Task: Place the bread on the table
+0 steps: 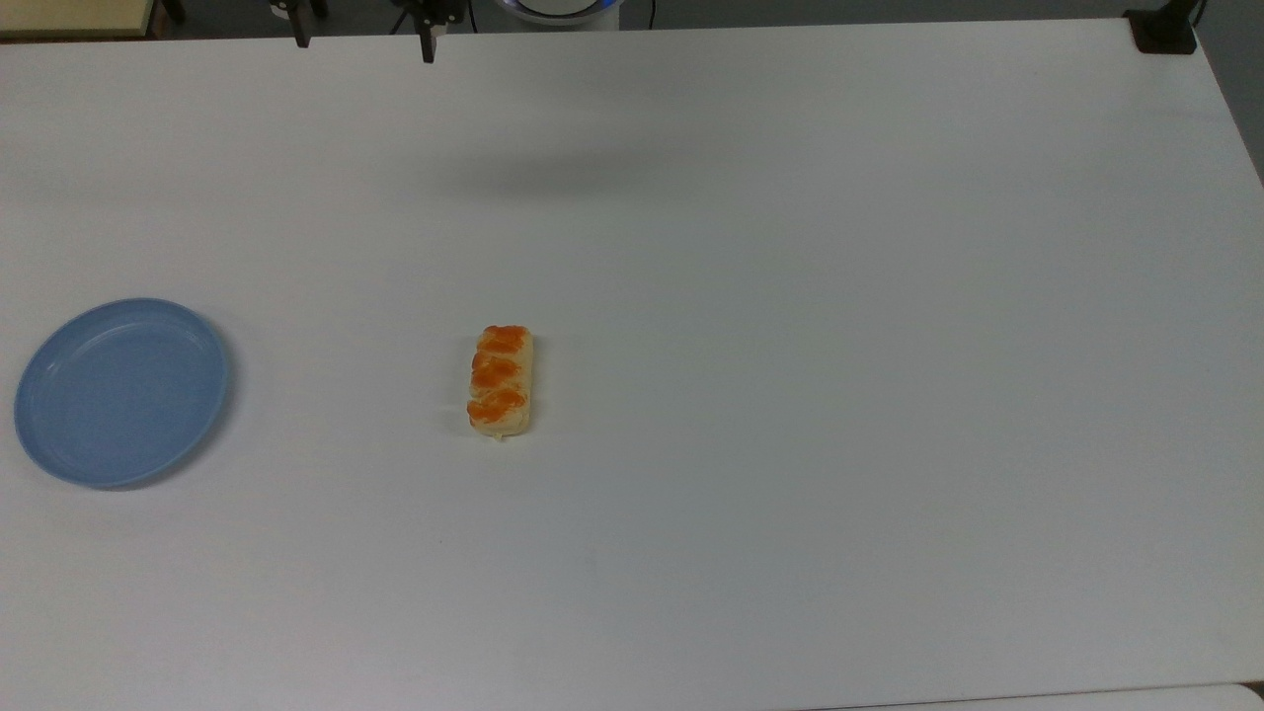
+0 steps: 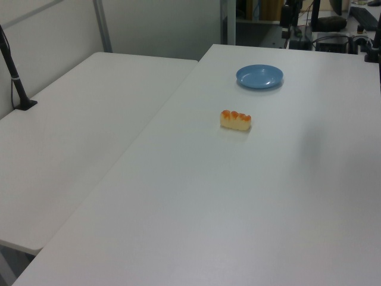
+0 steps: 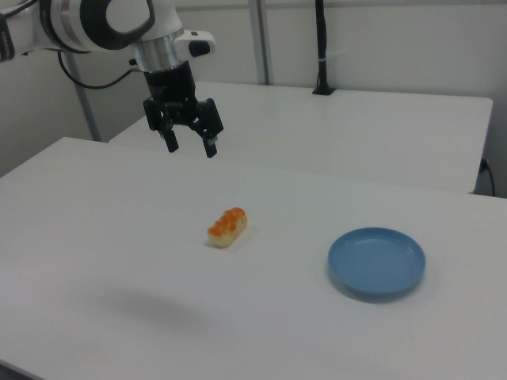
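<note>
The bread (image 1: 502, 381) is lying on the table (image 1: 889, 346) — the gripper (image 3: 190, 143), spread wide and empty, is hanging high above; pulling away cleanly is what's needed.

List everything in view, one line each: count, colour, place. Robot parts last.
bread: one, pale yellow with three orange patches, lying on the table near its middle, apart from the plate.
plate: one, blue, on the table at the top view's left.
table: one, white, under the bread and plate.
second table: one, white, alongside at the left view's left.
black post: one, standing on the second table.
gripper: one, black, open, raised above the table, holding nothing.
arm: one, white.
</note>
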`<move>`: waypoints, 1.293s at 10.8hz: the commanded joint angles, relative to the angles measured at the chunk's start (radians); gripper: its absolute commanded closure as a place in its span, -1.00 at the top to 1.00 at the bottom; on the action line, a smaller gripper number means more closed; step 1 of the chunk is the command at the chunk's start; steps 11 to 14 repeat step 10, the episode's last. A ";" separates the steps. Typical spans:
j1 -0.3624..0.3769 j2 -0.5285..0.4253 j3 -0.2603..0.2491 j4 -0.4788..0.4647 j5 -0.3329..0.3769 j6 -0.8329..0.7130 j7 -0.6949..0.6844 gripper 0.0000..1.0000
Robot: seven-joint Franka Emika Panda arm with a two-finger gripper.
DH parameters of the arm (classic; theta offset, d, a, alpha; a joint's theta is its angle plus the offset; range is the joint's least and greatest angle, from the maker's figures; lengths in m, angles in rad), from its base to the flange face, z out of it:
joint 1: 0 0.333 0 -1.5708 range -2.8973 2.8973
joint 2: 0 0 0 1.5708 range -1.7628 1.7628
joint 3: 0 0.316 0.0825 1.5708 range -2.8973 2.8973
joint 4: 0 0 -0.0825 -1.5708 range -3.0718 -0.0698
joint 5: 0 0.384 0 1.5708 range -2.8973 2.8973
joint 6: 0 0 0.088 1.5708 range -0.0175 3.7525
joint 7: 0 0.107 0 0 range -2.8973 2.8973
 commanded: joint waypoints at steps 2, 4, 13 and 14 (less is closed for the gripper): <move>0.009 -0.016 -0.023 0.014 0.057 -0.023 -0.030 1.00; 0.000 -0.019 -0.023 0.017 0.169 -0.027 0.002 1.00; 0.000 -0.014 -0.015 0.015 0.171 -0.021 0.043 1.00; 0.000 -0.014 -0.015 0.015 0.171 -0.021 0.043 1.00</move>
